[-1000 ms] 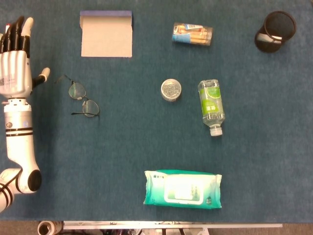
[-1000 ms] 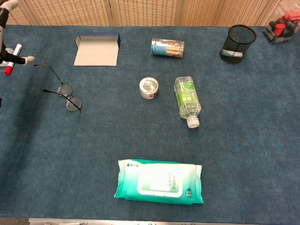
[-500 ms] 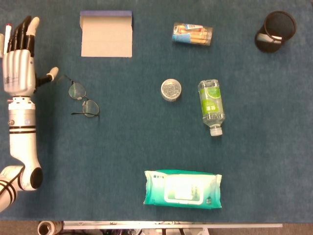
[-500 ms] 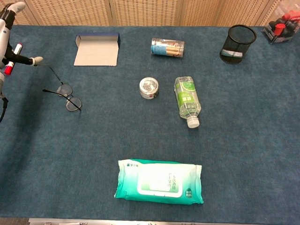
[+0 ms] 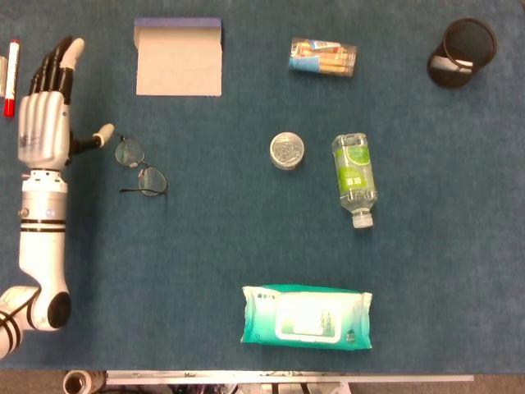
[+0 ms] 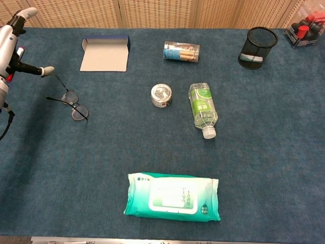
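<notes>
A: The fingers (image 5: 56,67) of the left hand (image 5: 45,119) are stretched out straight and apart, thumb stuck out to the right, holding nothing. The hand hovers at the far left of the table (image 5: 205,238).

B: What lies nearest it?

A: The glasses (image 5: 138,167), just right of the thumb tip, near it but apart, lying open on the cloth with the temples unfolded. A red-capped marker (image 5: 11,77) lies left of the hand.

B: How would the glasses handle?

A: Light and fragile, I judge: thin wire frame, lenses that smear and slip. Best pinched at the bridge or a temple near the hinge, gently.

B: And further right?

A: An open box (image 5: 179,57) far back, a round tin (image 5: 287,151) in the middle, a jar (image 5: 323,57) behind it, a bottle (image 5: 354,178) lying down, a wipes pack (image 5: 307,317) near, a mesh cup (image 5: 462,52) far right. The right hand shows in neither view.
</notes>
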Robot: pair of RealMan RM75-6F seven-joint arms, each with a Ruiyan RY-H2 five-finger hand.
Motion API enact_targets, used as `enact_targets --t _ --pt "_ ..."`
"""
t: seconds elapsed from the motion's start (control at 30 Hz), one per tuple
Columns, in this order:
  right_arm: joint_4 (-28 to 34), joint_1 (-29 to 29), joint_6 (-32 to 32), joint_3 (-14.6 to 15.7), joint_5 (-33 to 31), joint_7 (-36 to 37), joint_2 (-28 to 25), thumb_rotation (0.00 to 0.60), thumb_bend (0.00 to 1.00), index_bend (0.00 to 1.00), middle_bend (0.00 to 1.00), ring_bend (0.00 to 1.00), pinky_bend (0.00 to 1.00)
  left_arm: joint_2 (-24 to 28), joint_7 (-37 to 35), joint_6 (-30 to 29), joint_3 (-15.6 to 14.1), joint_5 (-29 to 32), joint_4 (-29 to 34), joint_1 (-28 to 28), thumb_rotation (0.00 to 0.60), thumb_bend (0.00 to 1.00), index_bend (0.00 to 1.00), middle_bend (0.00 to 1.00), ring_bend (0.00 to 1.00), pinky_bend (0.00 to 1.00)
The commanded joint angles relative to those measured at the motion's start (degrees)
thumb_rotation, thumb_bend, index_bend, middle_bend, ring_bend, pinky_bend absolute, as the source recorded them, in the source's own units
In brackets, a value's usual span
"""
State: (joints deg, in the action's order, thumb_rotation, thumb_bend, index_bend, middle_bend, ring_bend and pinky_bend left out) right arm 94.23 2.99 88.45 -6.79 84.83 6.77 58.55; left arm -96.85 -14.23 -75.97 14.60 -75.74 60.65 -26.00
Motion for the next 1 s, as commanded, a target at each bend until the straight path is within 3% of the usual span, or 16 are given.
enact_targets --t 0.03,0.57,1.0 --pt "0.0 0.0 0.0 0.0 0.0 0.0 0.0 0.6 0.41 0.57 0.47 0.33 0.3 0.9 0.5 0.0 -0.9 -0.6 1.9 0.5 0.6 0.0 0.0 0.06 0.08 0.14" --pt "0.1 -0.1 0.3 0.0 0.2 0.1 -0.1 0.6 0.41 0.57 0.47 0.33 0.3 1.4 2.3 2.1 -4.0 -1.8 4.6 1.3 0.6 0.0 0.0 0.06 0.08 0.14" --pt "0.3 -0.3 0.8 0.0 0.4 0.3 -0.3 0.6 0.41 0.57 0.47 0.33 0.3 -1.6 3.0 3.6 -6.2 -2.9 1.7 1.4 0.6 0.0 0.0 0.06 0.08 0.14"
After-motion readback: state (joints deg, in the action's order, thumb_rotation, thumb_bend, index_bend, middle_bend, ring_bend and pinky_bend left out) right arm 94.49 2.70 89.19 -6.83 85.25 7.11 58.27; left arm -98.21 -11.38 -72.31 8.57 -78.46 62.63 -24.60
